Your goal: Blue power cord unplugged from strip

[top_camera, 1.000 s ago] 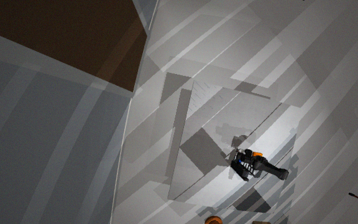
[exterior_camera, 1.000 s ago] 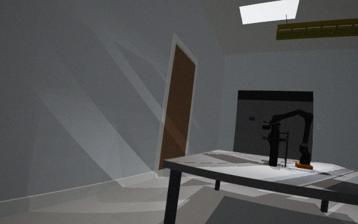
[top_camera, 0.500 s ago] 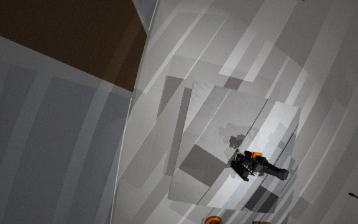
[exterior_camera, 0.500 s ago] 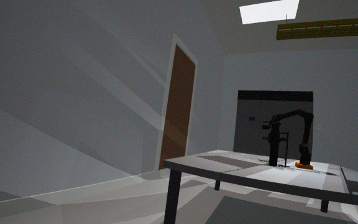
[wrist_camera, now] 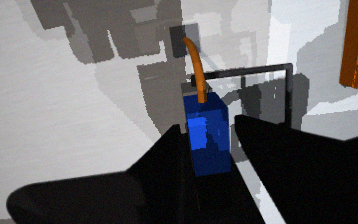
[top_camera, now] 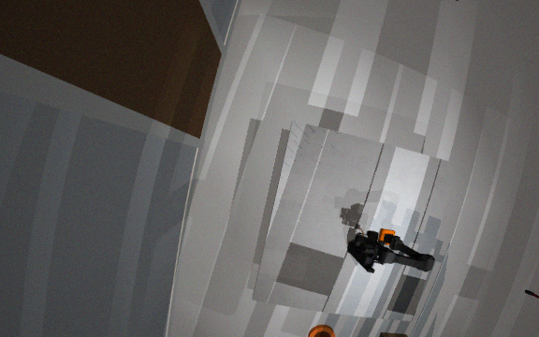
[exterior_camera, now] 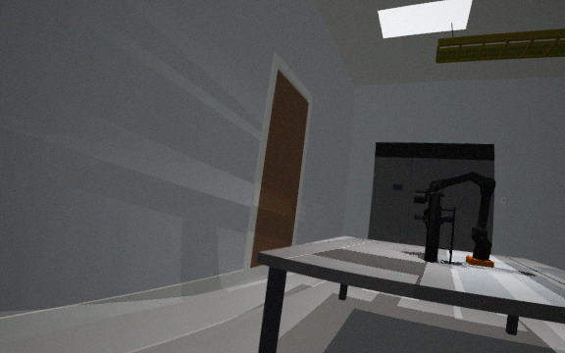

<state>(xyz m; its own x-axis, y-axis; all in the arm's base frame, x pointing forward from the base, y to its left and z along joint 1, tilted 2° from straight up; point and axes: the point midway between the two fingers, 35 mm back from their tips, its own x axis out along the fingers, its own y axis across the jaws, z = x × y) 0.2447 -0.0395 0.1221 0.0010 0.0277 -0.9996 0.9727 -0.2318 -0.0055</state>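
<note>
I have my end effector (wrist_camera: 207, 145) part open, one finger on each side of the blue plug (wrist_camera: 207, 131), not squeezing it. The plug sits at its fingertips, well above the bench (wrist_camera: 55, 115). I think grabbing, pulling out and letting go are all left.

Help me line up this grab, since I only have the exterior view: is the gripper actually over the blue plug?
Observer: Yes. In the wrist view the blue plug sits between the gripper fingers.
Operator: Clamped on it?
Observer: No. A sliver of pale surface shows between the plug and one finger; the gripper is open and holds nothing.
Operator: Which way does the cord run?
Observer: An orange cord leaves the plug's far end and curves away from the camera.
</note>
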